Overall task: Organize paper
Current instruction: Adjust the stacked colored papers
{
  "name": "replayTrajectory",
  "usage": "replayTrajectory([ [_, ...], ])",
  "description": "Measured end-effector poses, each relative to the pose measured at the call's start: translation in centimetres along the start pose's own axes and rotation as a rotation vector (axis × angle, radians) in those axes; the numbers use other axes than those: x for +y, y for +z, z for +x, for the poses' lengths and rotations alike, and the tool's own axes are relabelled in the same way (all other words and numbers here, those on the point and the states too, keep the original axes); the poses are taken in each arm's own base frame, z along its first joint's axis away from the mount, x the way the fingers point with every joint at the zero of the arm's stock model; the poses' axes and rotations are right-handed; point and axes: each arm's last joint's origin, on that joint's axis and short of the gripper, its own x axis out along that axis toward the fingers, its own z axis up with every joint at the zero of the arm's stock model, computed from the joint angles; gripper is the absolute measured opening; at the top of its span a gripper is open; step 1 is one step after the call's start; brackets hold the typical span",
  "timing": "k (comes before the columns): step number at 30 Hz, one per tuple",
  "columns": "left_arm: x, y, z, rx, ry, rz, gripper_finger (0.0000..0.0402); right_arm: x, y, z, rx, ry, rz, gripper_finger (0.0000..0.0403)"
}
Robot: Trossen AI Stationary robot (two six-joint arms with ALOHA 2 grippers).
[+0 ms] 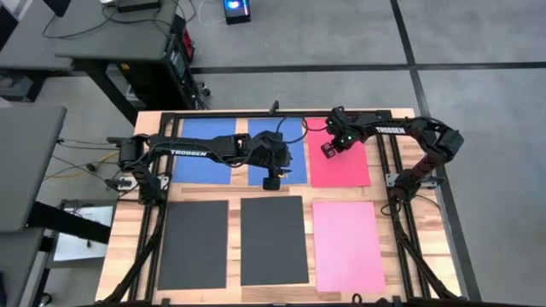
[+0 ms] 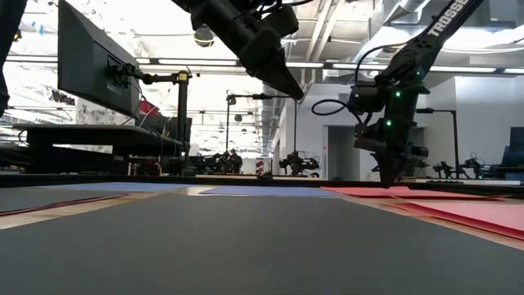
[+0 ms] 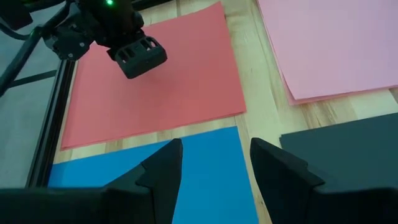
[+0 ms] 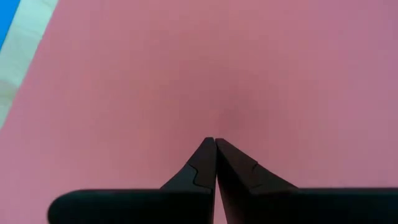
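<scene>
Right gripper [image 1: 328, 151] pinched together, tips down on the red sheet [image 1: 341, 166] at the table's far right.
Left gripper [image 1: 271, 181] hangs apart, empty, over the near edge of the blue sheet [image 1: 271, 136]. Dark sheets [image 1: 273, 239] and pink sheet [image 1: 345, 247] lie in the near row. To slide red square, I'd press lightly, drag slowly, avoid buckling.

Tabletop [image 1: 130, 247]: light wood planks, dark frame rails along the edges. Lying flat on it, six sheets in two rows. Far row: two blue sheets [image 1: 205, 152] side by side, one red sheet [image 1: 345, 166]. Near row: two dark grey sheets [image 1: 194, 246], one pink sheet [image 1: 348, 247]. Wood shows between neighbouring sheets.
</scene>
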Motion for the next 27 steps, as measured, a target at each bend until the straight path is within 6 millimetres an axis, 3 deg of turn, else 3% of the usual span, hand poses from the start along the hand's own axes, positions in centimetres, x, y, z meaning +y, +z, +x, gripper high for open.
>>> replayTrajectory([
  [4, 0.0, 0.0, 0.0, 0.002, -0.001, 0.0, 0.0173, 0.7, -0.1, -0.8, 0.005, 0.006, -0.028, 0.0],
  [8, -0.1, -0.4, 0.0, 0.041, -0.014, 0.024, 0.0173, 2.0, -1.1, -3.4, -0.046, 0.04, -0.159, 0.0],
  [15, 0.6, -0.6, -0.8, 0.054, 0.004, 0.01, 0.0173, 4.4, -6.9, -8.8, -0.207, 0.157, -0.355, 0.0],
  [21, 1.2, -1.1, -0.4, 0.001, -0.021, -0.016, 0.0173, 5.7, -12.0, -8.2, -0.264, 0.312, -0.38, 0.0],
  [27, 1.9, -1.6, -1.0, -0.08, 0.026, -0.045, 0.0173, 7.7, -14.0, -6.5, -0.239, 0.358, -0.448, 0.0],
])
